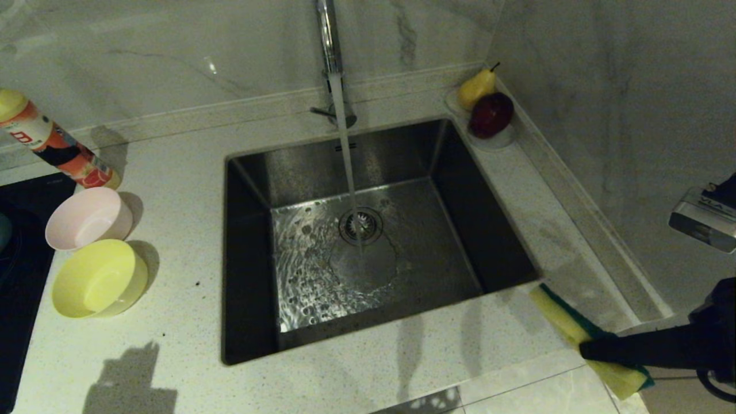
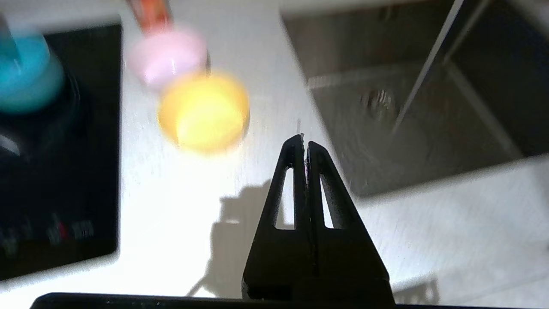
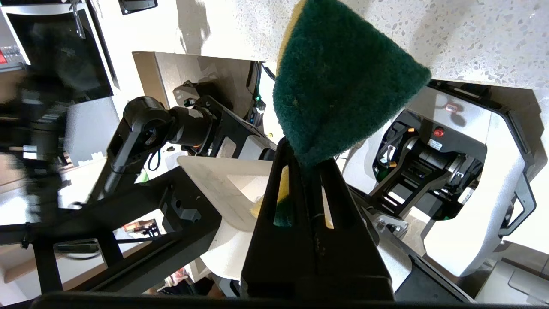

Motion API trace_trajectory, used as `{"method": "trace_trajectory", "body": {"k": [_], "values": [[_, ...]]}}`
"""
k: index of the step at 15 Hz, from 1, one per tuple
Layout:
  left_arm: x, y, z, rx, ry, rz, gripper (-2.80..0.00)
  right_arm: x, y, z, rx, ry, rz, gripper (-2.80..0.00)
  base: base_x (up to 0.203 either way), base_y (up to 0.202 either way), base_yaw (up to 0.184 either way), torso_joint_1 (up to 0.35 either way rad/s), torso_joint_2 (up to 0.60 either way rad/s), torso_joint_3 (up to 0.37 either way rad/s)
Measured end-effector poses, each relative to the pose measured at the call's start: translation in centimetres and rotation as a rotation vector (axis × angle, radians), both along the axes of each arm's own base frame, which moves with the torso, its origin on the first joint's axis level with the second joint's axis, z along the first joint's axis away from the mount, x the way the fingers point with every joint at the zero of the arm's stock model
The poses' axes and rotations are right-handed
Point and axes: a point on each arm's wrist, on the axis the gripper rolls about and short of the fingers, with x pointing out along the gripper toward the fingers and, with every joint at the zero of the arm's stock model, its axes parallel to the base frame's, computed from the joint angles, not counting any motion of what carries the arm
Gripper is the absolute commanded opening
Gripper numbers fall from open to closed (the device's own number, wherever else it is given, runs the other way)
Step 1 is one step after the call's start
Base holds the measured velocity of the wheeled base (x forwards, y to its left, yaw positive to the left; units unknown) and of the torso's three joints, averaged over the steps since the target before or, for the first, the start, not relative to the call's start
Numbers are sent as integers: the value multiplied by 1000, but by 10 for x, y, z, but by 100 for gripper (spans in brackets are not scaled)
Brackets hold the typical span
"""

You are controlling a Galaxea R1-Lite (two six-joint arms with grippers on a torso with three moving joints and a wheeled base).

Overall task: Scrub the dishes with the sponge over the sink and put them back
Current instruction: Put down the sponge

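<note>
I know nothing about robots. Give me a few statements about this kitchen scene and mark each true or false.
1. Water runs from the faucet into the sink. True.
2. The right gripper is shut on the sponge. True.
3. The yellow bowl sits inside the sink. False: it rests on the counter beside the pink bowl.
4. The left gripper holds a bowl. False: it is shut and empty.
5. A pear and a dark red fruit lie behind the sink's far right corner. True.

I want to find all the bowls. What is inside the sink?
No bowls are in the sink. Only water running from the faucet over the round drain strainer. The near inner wall is hidden by the rim.
</note>
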Motion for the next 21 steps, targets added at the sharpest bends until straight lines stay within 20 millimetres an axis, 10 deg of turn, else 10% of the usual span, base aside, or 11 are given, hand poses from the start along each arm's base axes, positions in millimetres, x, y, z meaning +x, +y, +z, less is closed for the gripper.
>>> {"method": "trace_trajectory", "body": {"k": [5, 21], "values": [[15, -1, -65, -6, 104, 6, -280, 1, 0, 6, 9, -20, 0, -280, 0, 0, 0, 0, 0, 0], [19, -1, -71, 4, 42, 8, -280, 11, 3, 1, -32, -18, -49, -280, 0, 0, 0, 0, 0, 0]]}}
